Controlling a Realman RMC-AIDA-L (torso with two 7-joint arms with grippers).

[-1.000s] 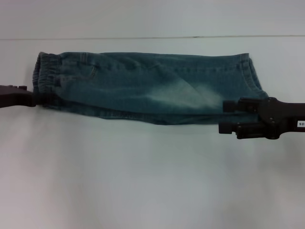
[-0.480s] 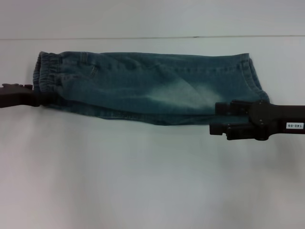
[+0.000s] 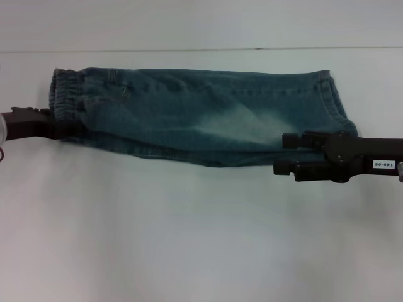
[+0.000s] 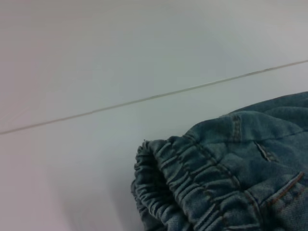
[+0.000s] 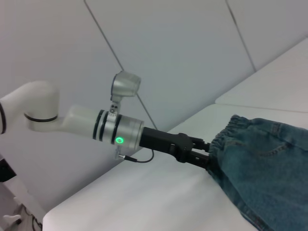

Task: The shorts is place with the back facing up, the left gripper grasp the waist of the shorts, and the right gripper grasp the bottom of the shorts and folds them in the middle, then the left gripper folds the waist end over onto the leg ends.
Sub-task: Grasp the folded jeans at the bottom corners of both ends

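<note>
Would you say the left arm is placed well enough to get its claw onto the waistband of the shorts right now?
Probably yes: the left claw is already at the elastic waistband of the shorts, nothing lies between them, and the right claw is far off at the leg end.

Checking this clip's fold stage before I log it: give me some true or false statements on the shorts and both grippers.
1. The shorts lie folded lengthwise into one long strip. True.
2. The elastic waist points toward the robot's right. False: the waist is at the robot's left, the leg ends at its right.
3. The left gripper is at the waist end of the shorts. True.
4. The right gripper hangs far from the shorts, over the bare table. False: it is at the leg end, at the near edge.
5. The waist end is already folded onto the leg ends. False: that fold is not yet done.
</note>
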